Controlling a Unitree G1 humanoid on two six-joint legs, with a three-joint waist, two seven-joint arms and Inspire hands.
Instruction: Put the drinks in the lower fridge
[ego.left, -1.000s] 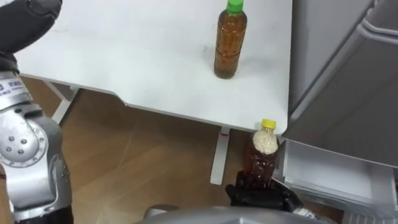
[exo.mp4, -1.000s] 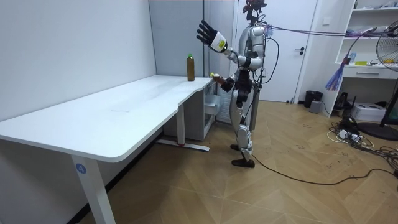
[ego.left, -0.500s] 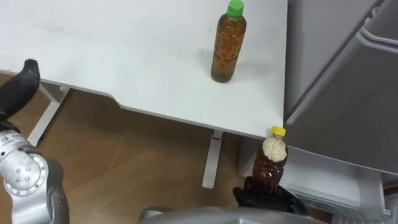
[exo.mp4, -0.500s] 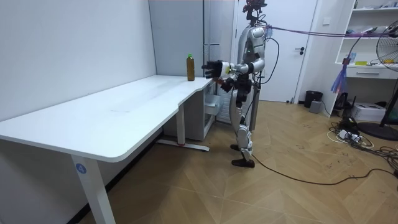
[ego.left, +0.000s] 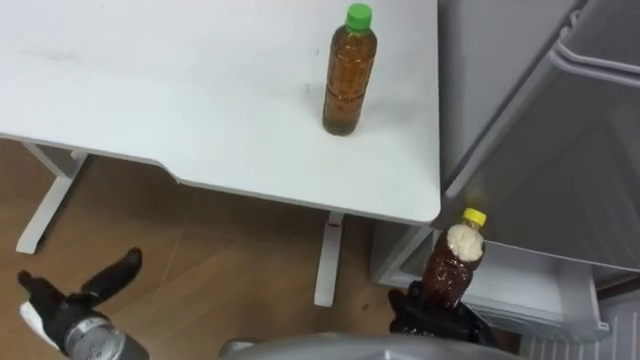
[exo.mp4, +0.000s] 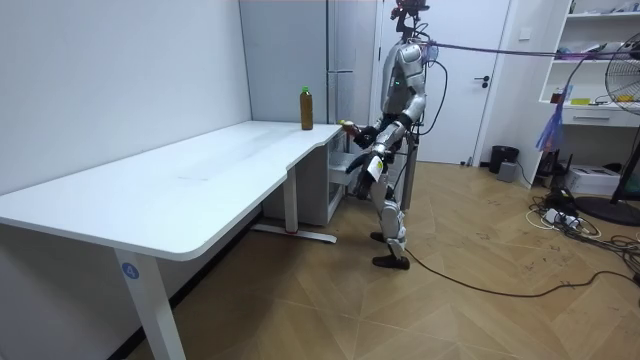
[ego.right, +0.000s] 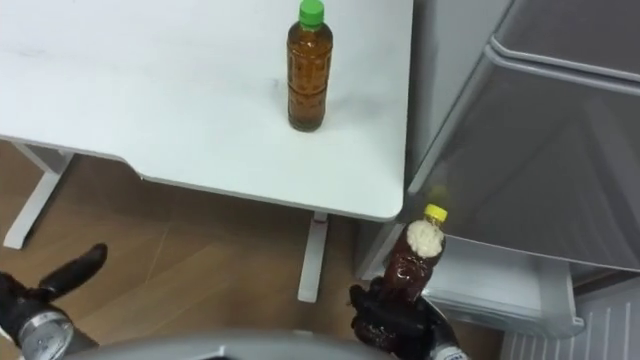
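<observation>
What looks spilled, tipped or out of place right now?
Nothing stands out. The green-capped amber plastic bottle stands upright on the white table; the yellow-capped brown bottle is cap-up in the right robot hand, beside the grey fridge.

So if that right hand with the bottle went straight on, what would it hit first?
Probably the fridge's open lower drawer: the right hand tilts its bottle that way. Depth is hard to judge; the table edge sits just left.

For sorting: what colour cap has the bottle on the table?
Green plastic cap, clearest in left eye view.
</observation>
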